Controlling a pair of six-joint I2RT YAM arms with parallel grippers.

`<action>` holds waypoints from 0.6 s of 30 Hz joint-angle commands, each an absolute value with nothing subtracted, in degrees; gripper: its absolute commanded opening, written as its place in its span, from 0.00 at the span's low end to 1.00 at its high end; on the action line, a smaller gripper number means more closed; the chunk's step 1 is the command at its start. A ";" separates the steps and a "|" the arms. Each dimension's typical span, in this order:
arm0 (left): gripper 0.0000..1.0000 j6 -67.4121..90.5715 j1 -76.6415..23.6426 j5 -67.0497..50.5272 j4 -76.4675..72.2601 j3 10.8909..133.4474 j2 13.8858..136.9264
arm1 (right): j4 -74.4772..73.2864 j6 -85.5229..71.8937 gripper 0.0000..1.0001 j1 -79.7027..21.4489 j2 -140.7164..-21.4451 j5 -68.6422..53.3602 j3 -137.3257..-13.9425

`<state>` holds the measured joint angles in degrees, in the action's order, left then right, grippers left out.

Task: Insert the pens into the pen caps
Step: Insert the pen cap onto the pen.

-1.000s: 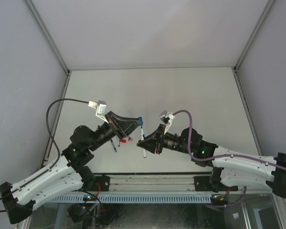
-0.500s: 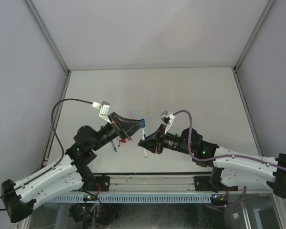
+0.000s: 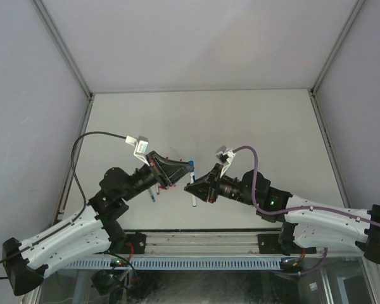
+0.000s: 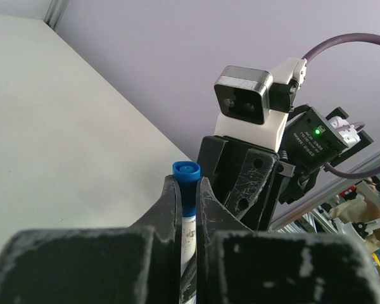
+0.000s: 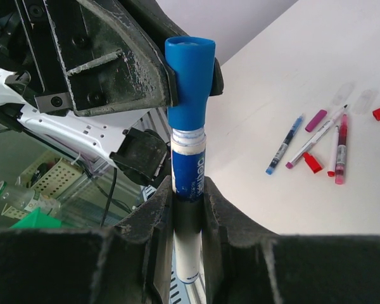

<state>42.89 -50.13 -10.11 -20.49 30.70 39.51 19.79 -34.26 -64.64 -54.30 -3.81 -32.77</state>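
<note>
The top external view sits high behind the left arm (image 3: 69,231) and right arm (image 3: 316,215). It looks down and forward over the white surface (image 3: 240,120), from far enough to take in both arms and the enclosure walls (image 3: 25,95).

The left wrist view sits just behind the left tool (image 4: 189,190) and looks out along its fingers from very near. It faces the right arm's wrist camera (image 4: 244,95) across a strip of the surface.

The right wrist view sits equally close behind the right tool (image 5: 189,196) and looks the opposite way, towards the left tool, with loose pens (image 5: 316,142) lying on the surface beyond.

All three views share the blue cap (image 3: 191,163) and blue pen (image 5: 189,171) where the tools meet.
</note>
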 commanded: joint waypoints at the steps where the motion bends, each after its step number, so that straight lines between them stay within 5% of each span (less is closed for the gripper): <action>1: 0.00 43.25 -50.44 -12.16 -23.11 30.30 39.65 | 21.98 -33.45 0.00 -64.67 -52.50 -0.88 -35.42; 18: 0.01 43.16 -53.20 -12.15 -25.00 30.73 42.72 | 23.32 -34.28 0.00 -59.09 -51.11 -3.81 -35.44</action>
